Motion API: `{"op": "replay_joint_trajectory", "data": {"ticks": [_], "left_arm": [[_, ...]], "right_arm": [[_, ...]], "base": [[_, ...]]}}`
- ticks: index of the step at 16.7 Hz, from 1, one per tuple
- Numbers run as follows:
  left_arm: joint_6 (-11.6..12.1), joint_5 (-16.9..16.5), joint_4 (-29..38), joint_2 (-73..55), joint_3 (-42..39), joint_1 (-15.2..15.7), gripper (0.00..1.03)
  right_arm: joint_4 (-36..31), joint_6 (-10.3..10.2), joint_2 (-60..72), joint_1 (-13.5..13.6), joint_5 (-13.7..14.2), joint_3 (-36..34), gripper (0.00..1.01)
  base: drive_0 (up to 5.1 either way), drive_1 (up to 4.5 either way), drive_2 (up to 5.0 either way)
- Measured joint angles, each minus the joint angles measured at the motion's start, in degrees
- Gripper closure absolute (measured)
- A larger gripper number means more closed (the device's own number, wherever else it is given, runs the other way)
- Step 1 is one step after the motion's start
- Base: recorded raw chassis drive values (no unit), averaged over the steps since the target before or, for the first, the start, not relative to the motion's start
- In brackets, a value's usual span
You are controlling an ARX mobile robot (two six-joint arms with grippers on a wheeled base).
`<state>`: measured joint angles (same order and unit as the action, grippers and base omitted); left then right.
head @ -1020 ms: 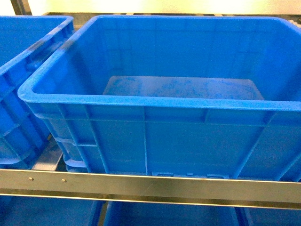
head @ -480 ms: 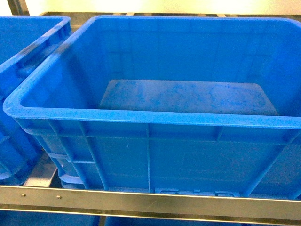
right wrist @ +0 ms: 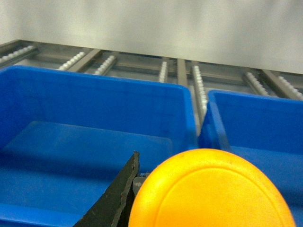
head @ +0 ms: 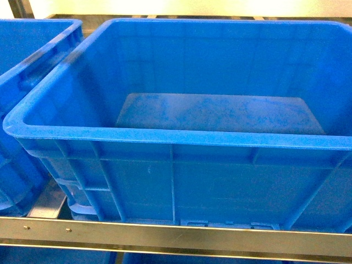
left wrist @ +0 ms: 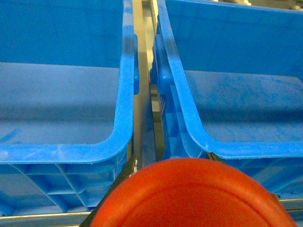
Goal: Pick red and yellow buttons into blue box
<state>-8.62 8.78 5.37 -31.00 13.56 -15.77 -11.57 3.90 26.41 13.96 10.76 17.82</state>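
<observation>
Red button point(left wrist: 189, 196): cap fills foreground of left wrist view, judged clamped in left gripper, short of blue box point(head: 176, 137) rim. Yellow button point(right wrist: 213, 189): likewise held by right gripper, over crates. Box floor bare. Pickup done; both drops outstanding.

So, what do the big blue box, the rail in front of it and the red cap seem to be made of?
The blue box looks like moulded plastic: ribbed walls, thick rolled rim, dull scuffed floor. The rail in front seems to be metal, silvery with a brushed sheen and small screws. The red cap is probably smooth plastic with a soft matte shine; I cannot tell more.
</observation>
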Motion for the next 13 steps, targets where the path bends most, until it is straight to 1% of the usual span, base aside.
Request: {"op": "replay_joint_trajectory", "data": {"ticks": [1,2,3,5,7,10,11,12,13], "left_arm": [[0.0,0.0,0.0,0.0,0.0,0.0,0.69],[0.0,0.0,0.0,0.0,0.0,0.0,0.69],[0.0,0.0,0.0,0.0,0.0,0.0,0.69],[0.0,0.0,0.0,0.0,0.0,0.0,0.69],[0.0,0.0,0.0,0.0,0.0,0.0,0.69],[0.0,0.0,0.0,0.0,0.0,0.0,0.69],[0.0,0.0,0.0,0.0,0.0,0.0,0.69],[0.0,0.0,0.0,0.0,0.0,0.0,0.69],[0.0,0.0,0.0,0.0,0.0,0.0,0.69]], "right_arm": [[-2.4,0.2,4.4,1.6,-0.4,1.5,0.66],[-4.5,0.3,9.0,2.6,-1.9,2.9,0.66],[-6.5,0.7,13.9,3.4,-2.3,4.6,0.66],[-10.4,1.7,24.1,4.0,-4.3,8.9,0.66],[-9.3,2.4,33.4,4.1,-6.7,14.9,0.66],[-6.5,3.7,44.0,5.6,-9.1,23.8,0.66],[-4.3,4.7,46.8,6.5,-10.0,26.3,0.66],[-1.9,5.4,49.6,7.0,-11.7,28.2,0.66],[-0.8,6.6,52.6,7.5,-11.8,29.4,0.66]], "base": [[0.0,0.00,0.0],[0.0,0.00,0.0],[0.0,0.00,0.0],[0.0,0.00,0.0],[0.0,0.00,0.0],[0.0,0.00,0.0],[0.0,0.00,0.0],[0.0,0.00,0.0],[0.0,0.00,0.0]]}}
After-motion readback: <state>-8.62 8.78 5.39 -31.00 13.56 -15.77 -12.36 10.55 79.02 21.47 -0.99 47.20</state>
